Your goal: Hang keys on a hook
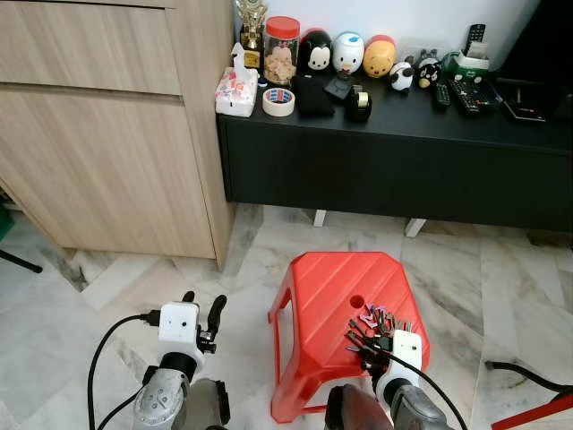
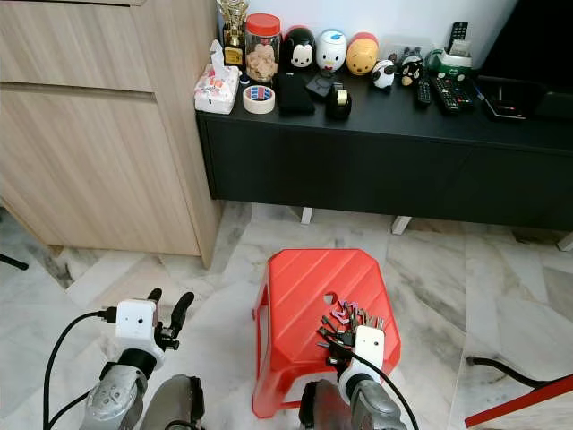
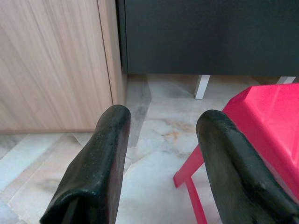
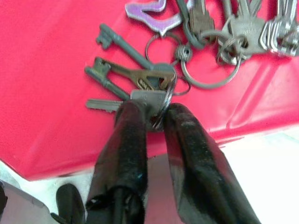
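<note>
Looking down from the head, the red plastic stool (image 1: pixel 345 309) stands on the marble floor (image 1: pixel 501 269) before a black TV console (image 1: pixel 394 161), and the bunch of keys (image 1: pixel 376 324) lies near its front right corner. The right gripper (image 1: pixel 360 345) reaches low over that edge, forearm angled up from below, fingers at the nearest keys. The left gripper (image 1: pixel 201 318) hovers idle over the floor beside the stool.

The left wrist view shows its two fingers (image 3: pixel 93 172) spread apart, holding nothing.

The right wrist view shows both black fingers (image 4: pixel 131 140) pinched onto the flat head of one key (image 4: pixel 147 100) and its ring, a grip likely chosen to lift the whole bunch. No hook is visible.
</note>
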You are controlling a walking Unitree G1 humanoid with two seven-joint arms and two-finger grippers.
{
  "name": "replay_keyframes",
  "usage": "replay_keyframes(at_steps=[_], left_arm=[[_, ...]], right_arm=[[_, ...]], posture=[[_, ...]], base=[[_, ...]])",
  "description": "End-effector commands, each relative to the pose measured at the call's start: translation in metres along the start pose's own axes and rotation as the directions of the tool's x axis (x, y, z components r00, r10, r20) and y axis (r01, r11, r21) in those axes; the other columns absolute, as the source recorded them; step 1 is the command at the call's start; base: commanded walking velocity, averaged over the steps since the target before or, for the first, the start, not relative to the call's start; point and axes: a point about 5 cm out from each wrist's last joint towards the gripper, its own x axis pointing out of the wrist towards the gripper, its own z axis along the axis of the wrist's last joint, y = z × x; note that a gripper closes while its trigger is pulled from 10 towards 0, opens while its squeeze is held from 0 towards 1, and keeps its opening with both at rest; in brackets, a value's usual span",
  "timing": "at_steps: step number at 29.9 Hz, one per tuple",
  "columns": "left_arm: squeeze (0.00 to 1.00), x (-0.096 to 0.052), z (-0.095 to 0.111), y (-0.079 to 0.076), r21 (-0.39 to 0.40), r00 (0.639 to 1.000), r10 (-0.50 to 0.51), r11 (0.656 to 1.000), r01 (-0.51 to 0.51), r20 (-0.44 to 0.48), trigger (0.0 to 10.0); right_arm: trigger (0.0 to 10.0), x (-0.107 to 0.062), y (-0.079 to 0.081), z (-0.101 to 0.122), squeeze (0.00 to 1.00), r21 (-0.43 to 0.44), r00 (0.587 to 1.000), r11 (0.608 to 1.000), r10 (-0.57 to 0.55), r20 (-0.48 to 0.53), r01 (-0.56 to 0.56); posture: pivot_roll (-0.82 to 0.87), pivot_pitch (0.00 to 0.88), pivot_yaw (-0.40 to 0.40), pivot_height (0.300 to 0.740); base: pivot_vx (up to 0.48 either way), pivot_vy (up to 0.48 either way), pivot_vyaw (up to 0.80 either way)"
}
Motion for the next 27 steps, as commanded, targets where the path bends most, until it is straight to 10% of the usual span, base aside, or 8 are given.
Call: replay_keyframes(at_steps=[1, 17, 26, 27], left_arm=[[0.0, 0.0, -0.005, -0.003, 0.002, 1.0, -0.01, 1.0, 0.01, -0.022, 10.0], [0.0, 0.011, -0.004, -0.003, 0.007, 1.0, -0.012, 1.0, 0.012, -0.014, 10.0], [0.0, 0.01, -0.006, 0.001, 0.015, 1.0, 0.0, 1.0, 0.0, -0.017, 10.0], [0.0, 0.011, -0.007, 0.003, 0.017, 1.0, 0.007, 1.0, -0.006, -0.02, 10.0]], right_arm=[[0.0, 0.0, -0.001, 0.002, 0.0, -0.006, 1.0, 1.0, 0.001, 0.003, -0.001], [0.0, 0.006, 0.009, 0.023, 0.0, 0.003, 0.996, 1.0, 0.029, 0.081, -0.029], [0.0, 0.005, 0.011, 0.054, 0.0, -0.006, 0.959, 1.0, 0.006, 0.284, -0.004], [3.5, 0.004, 0.013, 0.062, 0.0, 0.004, 0.943, 1.0, 0.005, 0.333, -0.007]], posture=[[0.1, 0.061, -0.134, 0.627], [0.11, 0.006, -0.133, 0.627], [0.1, 0.007, -0.132, 0.627], [0.1, 0.005, -0.134, 0.627]], base=[[0.0, 0.0, 0.0], [0.0, 0.0, 0.0], [0.0, 0.0, 0.0], [0.0, 0.0, 0.0]])
